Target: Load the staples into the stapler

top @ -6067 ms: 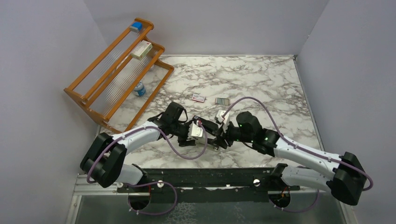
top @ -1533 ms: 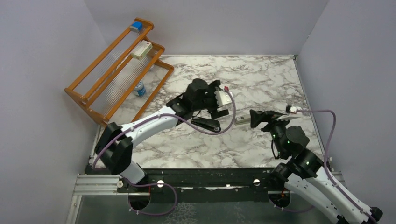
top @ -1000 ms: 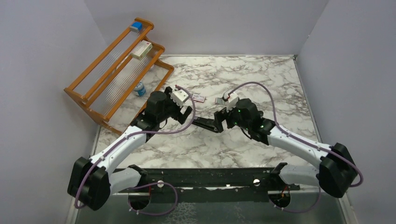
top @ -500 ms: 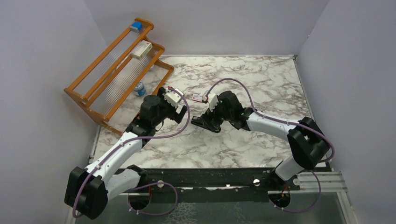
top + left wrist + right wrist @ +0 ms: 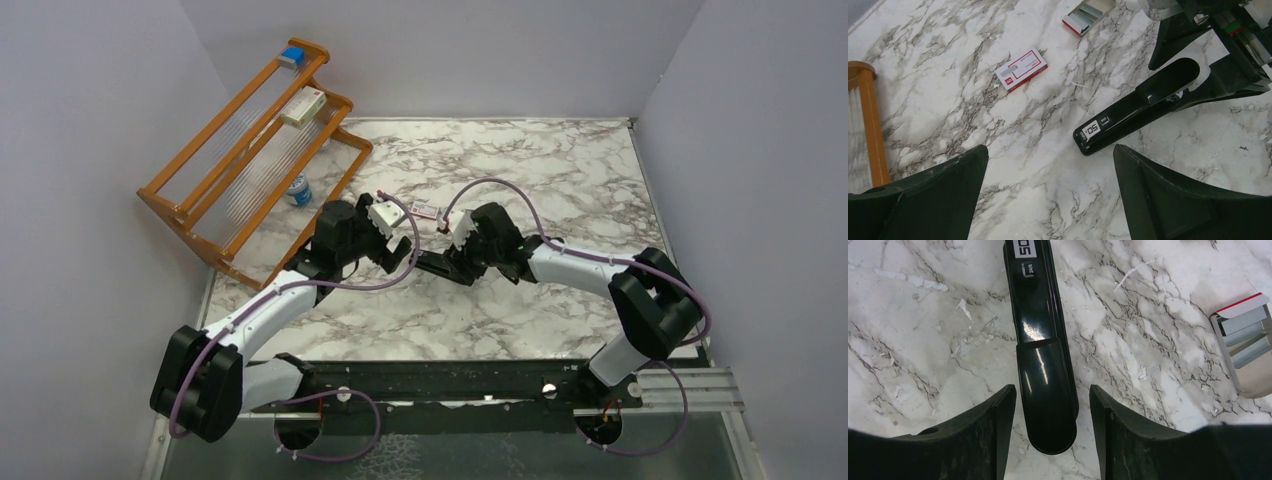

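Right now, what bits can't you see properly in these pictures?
- Stapler: in the right wrist view the top edge cuts off its far end. In the top view the right arm covers its back.
- Staples: cut by the right edge in the right wrist view and by the top edge in the left wrist view.
- Packet: in the left wrist view the print is too small to read.
- Stapler's inside: hidden under its black top everywhere.

Orange wooden rack [image 5: 255,150] on marble table [image 5: 560,170]

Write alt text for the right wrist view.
A black stapler lies closed on the marbled table, its rounded end between the open fingers of the right gripper, which straddle it without clearly touching. At the right edge, silver staples lie in an opened red-and-white packet.
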Tool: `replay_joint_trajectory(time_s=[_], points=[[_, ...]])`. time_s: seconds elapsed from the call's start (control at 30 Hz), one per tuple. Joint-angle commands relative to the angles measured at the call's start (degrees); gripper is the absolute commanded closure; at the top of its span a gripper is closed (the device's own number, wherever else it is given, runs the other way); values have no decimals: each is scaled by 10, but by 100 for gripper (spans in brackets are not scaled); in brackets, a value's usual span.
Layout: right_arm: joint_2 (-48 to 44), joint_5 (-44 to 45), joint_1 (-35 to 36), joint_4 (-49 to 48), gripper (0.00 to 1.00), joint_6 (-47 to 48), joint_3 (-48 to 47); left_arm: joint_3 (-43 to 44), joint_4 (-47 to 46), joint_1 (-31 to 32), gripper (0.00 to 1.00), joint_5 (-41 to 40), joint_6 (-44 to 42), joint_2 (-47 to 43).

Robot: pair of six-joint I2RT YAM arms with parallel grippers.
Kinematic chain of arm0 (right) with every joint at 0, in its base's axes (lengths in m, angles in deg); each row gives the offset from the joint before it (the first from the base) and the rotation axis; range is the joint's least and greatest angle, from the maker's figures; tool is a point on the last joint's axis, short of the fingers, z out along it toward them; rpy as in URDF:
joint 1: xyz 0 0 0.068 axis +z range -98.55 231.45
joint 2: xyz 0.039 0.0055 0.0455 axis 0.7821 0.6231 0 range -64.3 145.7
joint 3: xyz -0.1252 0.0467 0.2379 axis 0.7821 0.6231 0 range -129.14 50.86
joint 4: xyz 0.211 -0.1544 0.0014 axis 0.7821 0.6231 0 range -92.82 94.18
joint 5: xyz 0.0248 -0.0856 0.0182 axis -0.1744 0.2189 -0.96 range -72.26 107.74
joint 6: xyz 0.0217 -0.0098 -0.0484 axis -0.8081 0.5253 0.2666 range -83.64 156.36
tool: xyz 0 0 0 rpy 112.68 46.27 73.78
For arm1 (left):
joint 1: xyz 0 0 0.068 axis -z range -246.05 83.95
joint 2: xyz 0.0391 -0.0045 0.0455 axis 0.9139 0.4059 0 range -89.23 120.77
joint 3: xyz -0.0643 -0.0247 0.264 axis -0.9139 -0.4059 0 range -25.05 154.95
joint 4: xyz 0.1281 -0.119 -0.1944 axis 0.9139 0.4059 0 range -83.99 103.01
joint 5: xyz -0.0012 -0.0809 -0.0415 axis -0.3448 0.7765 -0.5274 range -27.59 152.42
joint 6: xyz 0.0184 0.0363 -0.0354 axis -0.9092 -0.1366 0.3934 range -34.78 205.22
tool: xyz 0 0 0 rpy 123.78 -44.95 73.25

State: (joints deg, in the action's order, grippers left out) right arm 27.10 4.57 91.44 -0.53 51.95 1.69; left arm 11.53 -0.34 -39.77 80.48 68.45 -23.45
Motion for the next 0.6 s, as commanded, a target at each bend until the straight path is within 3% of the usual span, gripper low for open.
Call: replay_joint_trajectory(time_s=[0.0,0.2,0.33,0.4,0.57], points=[[3,-3,-4,16,42,16,14,-3,-31,-4,1,64,-22,21],[-32,0,-7,-16,67,8,44,1,-50,-4,1,103,-66,62],[-62,-41,-11,-4,98,11,57,-6,-54,-4,1,233,-122,130],[-82,-60,-11,-4,99,12,69,4,-41,-4,1,277,-153,161],[-116,-96,-11,-17,99,16,99,49,-15,-2,1,290,-230,218]])
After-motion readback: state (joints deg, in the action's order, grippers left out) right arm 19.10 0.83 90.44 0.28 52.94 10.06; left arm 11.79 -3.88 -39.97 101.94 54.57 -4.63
